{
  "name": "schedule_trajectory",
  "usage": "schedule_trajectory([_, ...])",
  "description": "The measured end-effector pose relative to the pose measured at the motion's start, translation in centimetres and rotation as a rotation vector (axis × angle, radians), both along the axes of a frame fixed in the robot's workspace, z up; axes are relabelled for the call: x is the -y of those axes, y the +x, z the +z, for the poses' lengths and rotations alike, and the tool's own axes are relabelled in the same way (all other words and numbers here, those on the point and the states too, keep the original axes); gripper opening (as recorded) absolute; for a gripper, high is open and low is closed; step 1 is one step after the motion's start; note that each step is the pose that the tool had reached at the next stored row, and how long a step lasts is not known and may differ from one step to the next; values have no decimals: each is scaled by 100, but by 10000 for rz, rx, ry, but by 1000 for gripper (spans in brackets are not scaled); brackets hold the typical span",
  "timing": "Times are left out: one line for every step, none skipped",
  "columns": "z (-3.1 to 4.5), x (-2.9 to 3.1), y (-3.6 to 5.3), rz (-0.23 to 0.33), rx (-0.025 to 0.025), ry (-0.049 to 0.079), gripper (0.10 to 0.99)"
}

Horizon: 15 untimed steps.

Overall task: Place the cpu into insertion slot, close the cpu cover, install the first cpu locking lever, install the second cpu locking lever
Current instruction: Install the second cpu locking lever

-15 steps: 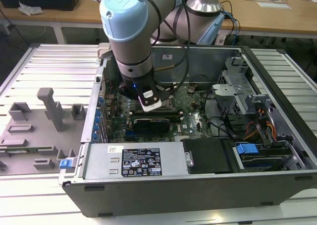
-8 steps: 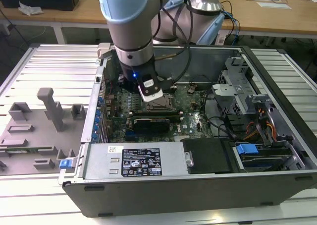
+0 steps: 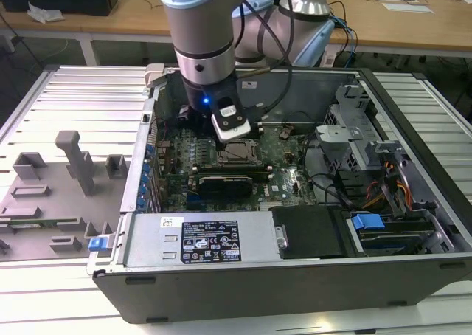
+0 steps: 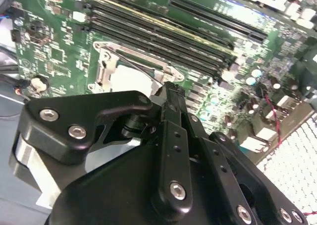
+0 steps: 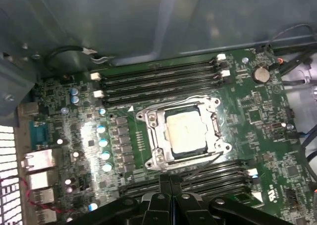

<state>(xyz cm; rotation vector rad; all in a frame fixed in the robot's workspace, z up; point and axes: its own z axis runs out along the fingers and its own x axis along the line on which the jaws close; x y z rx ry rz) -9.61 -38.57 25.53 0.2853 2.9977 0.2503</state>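
In the exterior view the arm reaches down into an open computer case (image 3: 413, 224) lying on a ribbed metal surface (image 3: 81, 99), with the gripper (image 3: 234, 137) hanging just above the socket area of the green motherboard (image 3: 284, 174).

In the first wrist view the cpu (image 5: 185, 131) sits in the insertion slot (image 5: 157, 149), its pale metal top showing through the window of the cpu cover (image 5: 212, 117), which lies flat down over it. One thin wire lever stands raised, slanting away from the edge of the cover (whether the other is hooked under its catch I cannot tell). Long black memory slots (image 5: 163, 79) lie on both sides of the socket.

The fingers (image 5: 170, 185) are pressed together with no gap between them and grip nothing; in the second wrist view their joined tips (image 4: 171, 93) hover just beside the socket's edge, close over the board.

A grey power supply box (image 3: 199, 239) fills the near side of the case.
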Motion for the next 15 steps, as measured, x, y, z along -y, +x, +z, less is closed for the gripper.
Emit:
schedule_trajectory([0,4,26,1,-11,0,106])
schedule_trajectory([-1,15,80,-1,-36,0,106])
schedule_trajectory([-3,19,90,-3,-38,-1,106])
schedule_trajectory([-11,22,97,-3,-40,1,106])
schedule_trajectory([-24,24,100,-3,-39,1,106])
schedule_trajectory([-37,27,102,-4,-41,1,106])
schedule_trajectory([-58,28,105,-3,-43,5,106])
schedule_trajectory([-76,29,110,-4,-45,10,106])
schedule_trajectory([-97,30,115,-3,-48,19,106])
schedule_trajectory([-110,30,117,-4,-51,24,106])
schedule_trajectory([-136,30,116,-5,-53,44,106])
schedule_trajectory([-147,30,117,-3,-52,54,106])
schedule_trajectory([-157,30,117,-3,-53,63,106])
schedule_trajectory([-186,30,116,-2,-53,76,106])
schedule_trajectory([-208,30,113,-3,-53,83,106])
